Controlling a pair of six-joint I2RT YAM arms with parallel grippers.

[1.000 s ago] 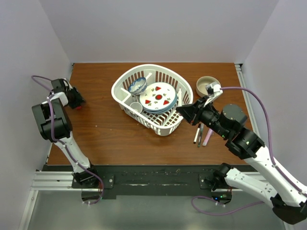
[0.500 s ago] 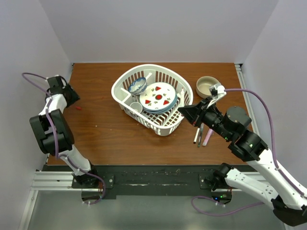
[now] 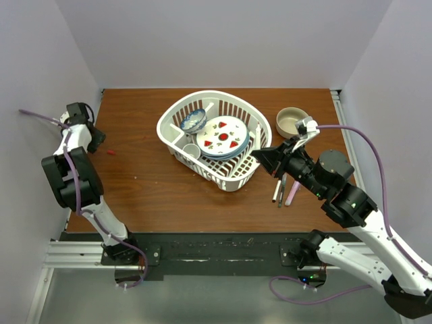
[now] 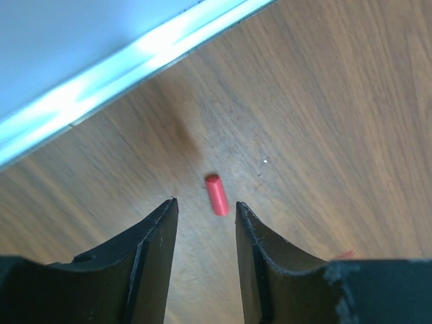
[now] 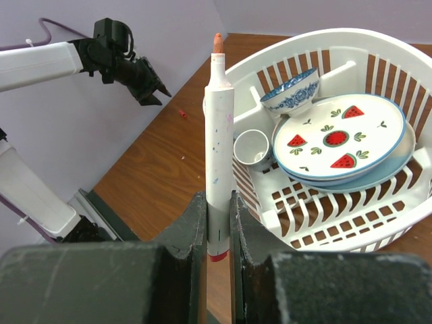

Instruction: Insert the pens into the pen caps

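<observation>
Bright, even light falls from above. The brown tabletop (image 3: 148,182) shows only a soft, faint shadow by the white basket (image 3: 233,177). In the left wrist view a white strip of glare runs along the far edge. The red cap (image 4: 217,194) looks sharp, but the left fingers (image 4: 148,263) are dark and fuzzy. The right fingers (image 5: 194,256) are blurry too, while the pen (image 5: 218,135) is clear.

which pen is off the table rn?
The white-barrelled pen with the orange-red tip: it stands upright, clamped in the right gripper. The other white pen, the dark pen and the lilac pen lie flat on the table beside the basket.
</observation>
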